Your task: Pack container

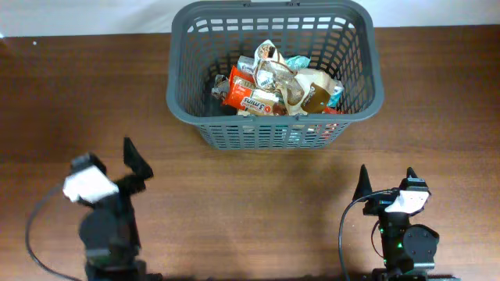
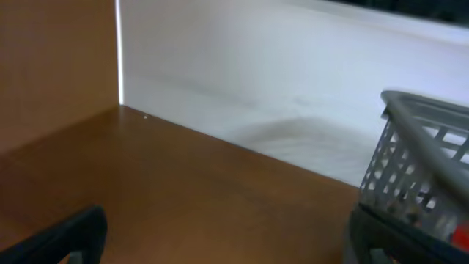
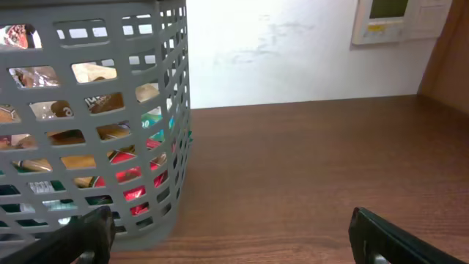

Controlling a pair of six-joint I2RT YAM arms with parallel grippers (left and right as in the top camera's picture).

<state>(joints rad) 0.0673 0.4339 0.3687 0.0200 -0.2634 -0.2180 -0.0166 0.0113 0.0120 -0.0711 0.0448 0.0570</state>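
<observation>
At the near edge, the left arm (image 1: pixel 105 215) and right arm (image 1: pixel 402 222) both have jaws spread wide, holding nothing. Farther back on the worktop (image 1: pixel 258 187) stands the container (image 1: pixel 273 134) — long axis running left-right, packets (image 1: pixel 258 100) heaped inside — ahead and inward of the 2 arms, the right somewhat nearer.

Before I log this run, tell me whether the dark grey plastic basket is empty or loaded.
Loaded. The dark grey slotted plastic basket holds a heap of snack packets, also visible through its side slots.
</observation>
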